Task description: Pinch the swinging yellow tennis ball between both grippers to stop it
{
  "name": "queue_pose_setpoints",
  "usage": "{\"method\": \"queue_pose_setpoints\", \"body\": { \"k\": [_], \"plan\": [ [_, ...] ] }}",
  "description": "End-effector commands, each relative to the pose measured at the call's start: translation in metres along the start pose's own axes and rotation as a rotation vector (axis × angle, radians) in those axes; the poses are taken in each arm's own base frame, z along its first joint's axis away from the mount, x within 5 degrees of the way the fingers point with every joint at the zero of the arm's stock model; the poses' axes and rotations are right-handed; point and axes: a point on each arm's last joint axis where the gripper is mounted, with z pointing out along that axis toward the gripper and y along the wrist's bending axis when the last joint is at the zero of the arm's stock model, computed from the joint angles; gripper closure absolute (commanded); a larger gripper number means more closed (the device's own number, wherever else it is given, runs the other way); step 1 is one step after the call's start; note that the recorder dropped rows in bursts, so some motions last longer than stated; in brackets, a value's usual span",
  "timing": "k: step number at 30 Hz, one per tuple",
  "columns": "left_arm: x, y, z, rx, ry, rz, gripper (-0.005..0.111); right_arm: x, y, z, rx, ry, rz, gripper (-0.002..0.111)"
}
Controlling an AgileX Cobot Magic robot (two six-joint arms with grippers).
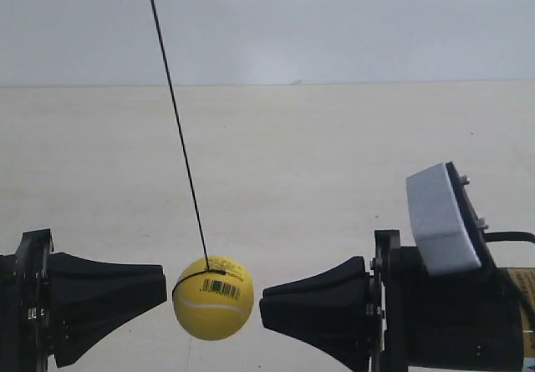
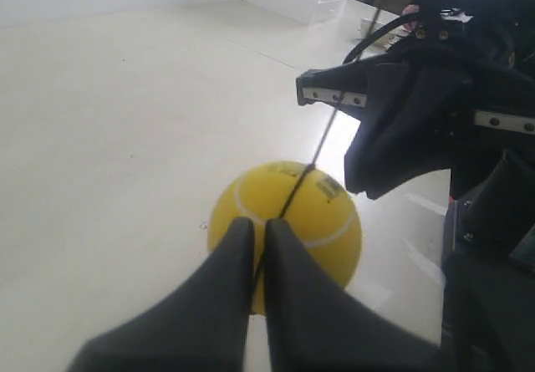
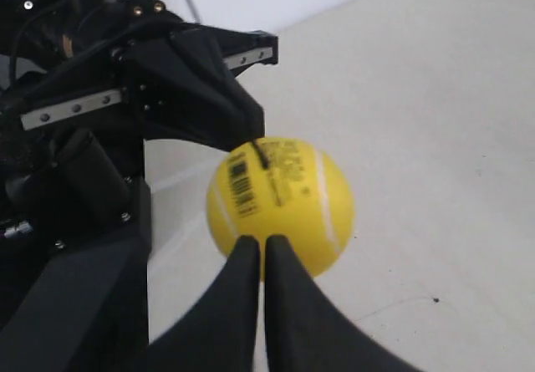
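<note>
The yellow tennis ball (image 1: 213,298) hangs on a thin black string (image 1: 177,121), barcode towards the exterior camera. It sits between two black wedge jaws: the gripper at the exterior view's left (image 1: 164,288) and the one at its right (image 1: 262,303). A thin gap shows on each side of the ball. In the left wrist view my left gripper (image 2: 255,226) is shut, tips against the outline of the ball (image 2: 322,221). My right gripper (image 3: 261,242) is shut too, pointing at the ball (image 3: 280,192). Neither holds anything between its fingers.
A light grey ribbed block (image 1: 439,217) sits on the arm at the exterior view's right. Each wrist view shows the opposite arm's black body (image 2: 418,113) (image 3: 125,113) just behind the ball. Pale flat floor (image 1: 334,163) lies all around.
</note>
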Motion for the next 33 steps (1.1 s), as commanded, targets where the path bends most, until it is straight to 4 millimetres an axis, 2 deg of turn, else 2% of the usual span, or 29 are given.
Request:
{"method": "queue_pose_setpoints", "body": {
  "k": [1,10,18,33],
  "plan": [
    [0.0027,-0.0044,0.0001,0.043,0.019,0.000,0.102,-0.0029,0.0040,0.0072,0.034,-0.040,-0.028,0.108],
    [0.0006,0.0042,0.0001,-0.052,-0.004,0.010,0.102,-0.0126,-0.0030,0.0141,0.094,-0.029,-0.035,0.108],
    [0.0077,-0.0040,-0.0001,0.039,0.074,0.017,0.102,-0.0091,0.0005,0.0144,0.055,0.008,-0.001,0.108],
    [0.0070,-0.0032,0.0000,0.029,0.065,0.013,0.102,-0.0083,0.0012,0.0145,0.047,0.016,0.011,0.108]
  ]
}}
